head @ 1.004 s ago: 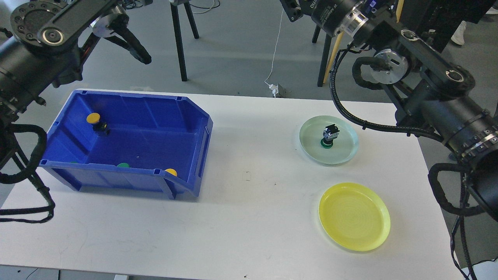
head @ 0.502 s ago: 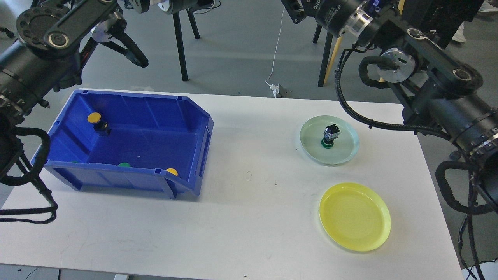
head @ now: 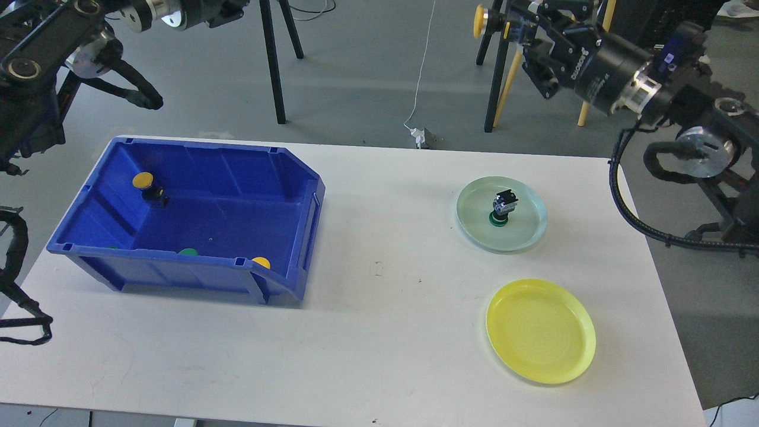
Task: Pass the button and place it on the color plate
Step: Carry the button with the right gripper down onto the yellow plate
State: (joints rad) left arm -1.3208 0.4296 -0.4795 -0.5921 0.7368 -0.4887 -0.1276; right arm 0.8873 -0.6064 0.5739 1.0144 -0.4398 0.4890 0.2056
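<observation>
Right now the right gripper [head: 514, 26] clamps a yellow button [head: 479, 21] beyond the table's far edge [head: 474, 152], yellow plate [head: 540, 331] bare; left gripper's state unclear.

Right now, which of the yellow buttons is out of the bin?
The yellow button held in the right gripper, high above the table's far edge. The other two yellow buttons lie inside the blue bin.

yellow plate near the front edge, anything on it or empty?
Empty. The round yellow plastic plate shows only its bare ringed surface. The one plated button, green-capped, stands on the pale green plate behind it.
</observation>
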